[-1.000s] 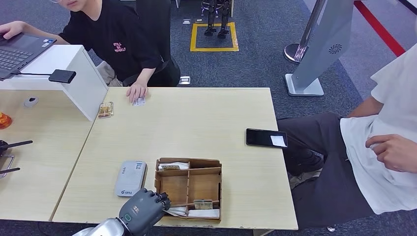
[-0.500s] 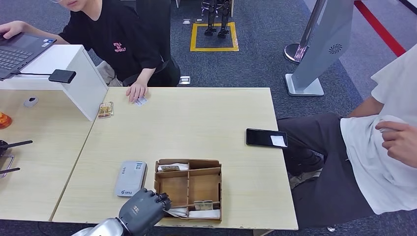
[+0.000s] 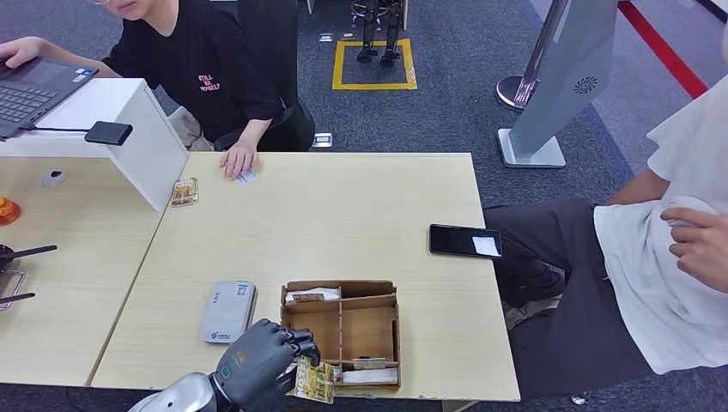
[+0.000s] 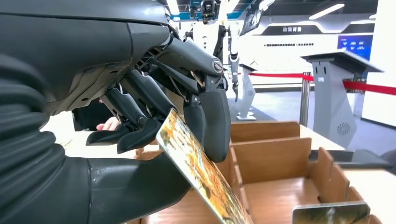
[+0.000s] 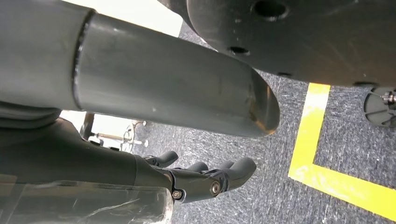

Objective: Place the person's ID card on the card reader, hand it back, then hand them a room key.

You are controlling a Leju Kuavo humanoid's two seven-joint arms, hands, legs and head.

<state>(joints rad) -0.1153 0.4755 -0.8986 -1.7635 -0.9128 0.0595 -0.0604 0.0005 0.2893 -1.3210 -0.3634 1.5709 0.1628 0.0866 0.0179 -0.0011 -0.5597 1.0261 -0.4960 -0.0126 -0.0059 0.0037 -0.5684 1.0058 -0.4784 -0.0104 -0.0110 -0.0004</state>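
My left hand [image 3: 257, 369] is at the table's near edge and pinches a gold-patterned room key card [image 3: 314, 381] between thumb and fingers, just outside the near left corner of the wooden card box [image 3: 341, 300]. In the left wrist view the key card [image 4: 201, 172] tilts out of my left hand [image 4: 140, 107] above the box [image 4: 271, 140]. The grey card reader [image 3: 228, 311] lies left of the box. Across the table, a person's hand [image 3: 238, 160] rests on the ID card [image 3: 247, 177]. My right hand [image 5: 205, 179] hangs over the floor and holds nothing.
More cards [image 3: 365, 364] stand in the box. A gold card [image 3: 184, 191] lies by a white stand [image 3: 142, 142]. A black phone [image 3: 465, 241] is near the right edge. A second person [image 3: 670, 257] sits at the right.
My left hand has drawn a gold card out of the box's near compartment. The box has slid a little to the right. The seated person's hand at the right has moved up.
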